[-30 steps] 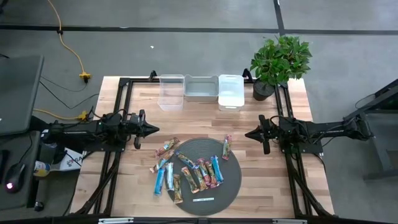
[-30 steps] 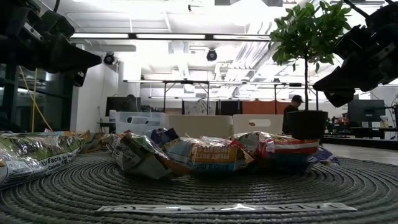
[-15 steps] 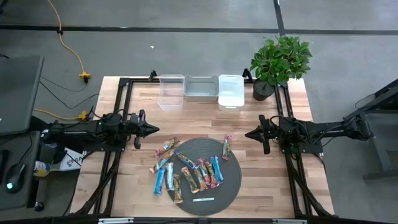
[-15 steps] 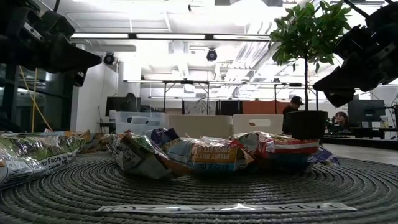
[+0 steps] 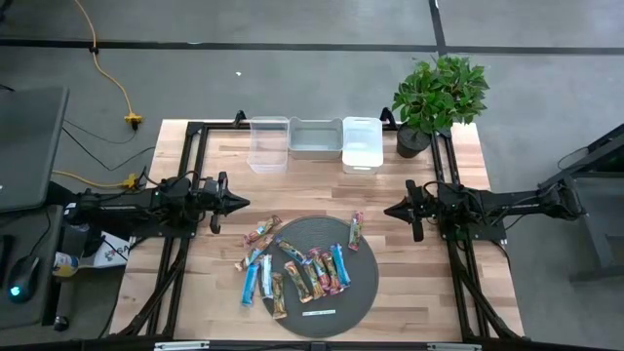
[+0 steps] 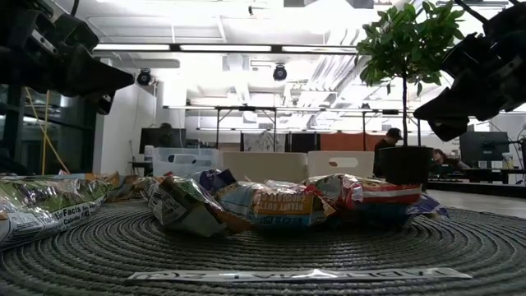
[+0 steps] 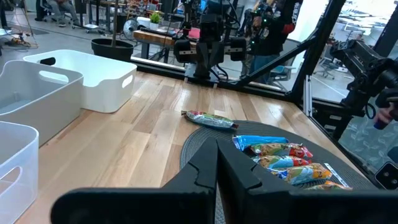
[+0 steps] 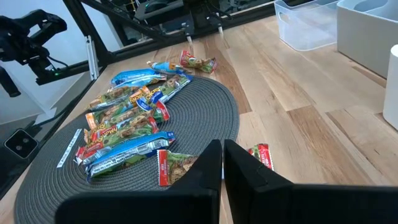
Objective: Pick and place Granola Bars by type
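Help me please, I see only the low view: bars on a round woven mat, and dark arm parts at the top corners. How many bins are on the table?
Observer: Three bins stand in a row at the far edge of the table, and all look empty.
Operator: Are all the bars on the mat?
Observer: No. Several granola bars lie off the mat, on the wood at the left arm's side.
Operator: Where are the end effectors?
Observer: The left end effector and the right end effector hang shut at each side of the table, pointing at each other, holding nothing.
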Controlling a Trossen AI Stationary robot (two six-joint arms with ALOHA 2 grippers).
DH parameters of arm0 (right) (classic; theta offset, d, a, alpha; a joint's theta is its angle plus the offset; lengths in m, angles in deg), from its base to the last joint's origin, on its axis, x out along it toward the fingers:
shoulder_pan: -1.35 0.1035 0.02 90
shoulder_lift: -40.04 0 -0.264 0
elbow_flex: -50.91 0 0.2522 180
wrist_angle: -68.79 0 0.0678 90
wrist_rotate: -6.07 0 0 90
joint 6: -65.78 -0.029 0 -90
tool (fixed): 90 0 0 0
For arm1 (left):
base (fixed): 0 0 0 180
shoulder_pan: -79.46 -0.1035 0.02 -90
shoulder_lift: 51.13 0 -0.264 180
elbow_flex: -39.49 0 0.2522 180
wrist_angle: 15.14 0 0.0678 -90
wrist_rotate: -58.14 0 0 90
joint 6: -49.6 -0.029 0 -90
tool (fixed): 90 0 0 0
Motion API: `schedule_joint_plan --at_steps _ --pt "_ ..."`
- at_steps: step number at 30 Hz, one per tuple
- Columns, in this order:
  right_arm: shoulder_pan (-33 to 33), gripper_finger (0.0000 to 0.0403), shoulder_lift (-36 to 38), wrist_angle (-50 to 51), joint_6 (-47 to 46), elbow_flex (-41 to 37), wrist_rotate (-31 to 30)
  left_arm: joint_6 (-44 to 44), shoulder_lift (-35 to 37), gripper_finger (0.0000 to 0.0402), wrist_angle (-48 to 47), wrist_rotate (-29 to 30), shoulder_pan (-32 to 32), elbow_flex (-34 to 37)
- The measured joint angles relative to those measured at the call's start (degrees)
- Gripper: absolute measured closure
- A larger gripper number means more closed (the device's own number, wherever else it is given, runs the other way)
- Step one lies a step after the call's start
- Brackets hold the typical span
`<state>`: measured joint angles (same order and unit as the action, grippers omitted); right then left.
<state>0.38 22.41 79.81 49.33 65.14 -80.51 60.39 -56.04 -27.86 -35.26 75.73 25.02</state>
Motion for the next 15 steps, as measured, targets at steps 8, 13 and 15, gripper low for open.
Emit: schedule_joint_plan --at_steps 8,13,15 --pt "0.0 0.0402 0.0 -5.6 -5.4 0.0 0.0 0.0 0.0 0.0401 0.0 0.0 0.0 0.0" --pt "0.0 0.0403 0.0 -7.2 -6.9 0.0 0.0 0.0 0.0 0.0401 0.0 0.0 0.0 0.0" --pt "0.0 0.0402 0.0 -7.9 -7.6 0.0 0.0 0.0 0.0 0.0401 0.0 0.0 0.0 0.0"
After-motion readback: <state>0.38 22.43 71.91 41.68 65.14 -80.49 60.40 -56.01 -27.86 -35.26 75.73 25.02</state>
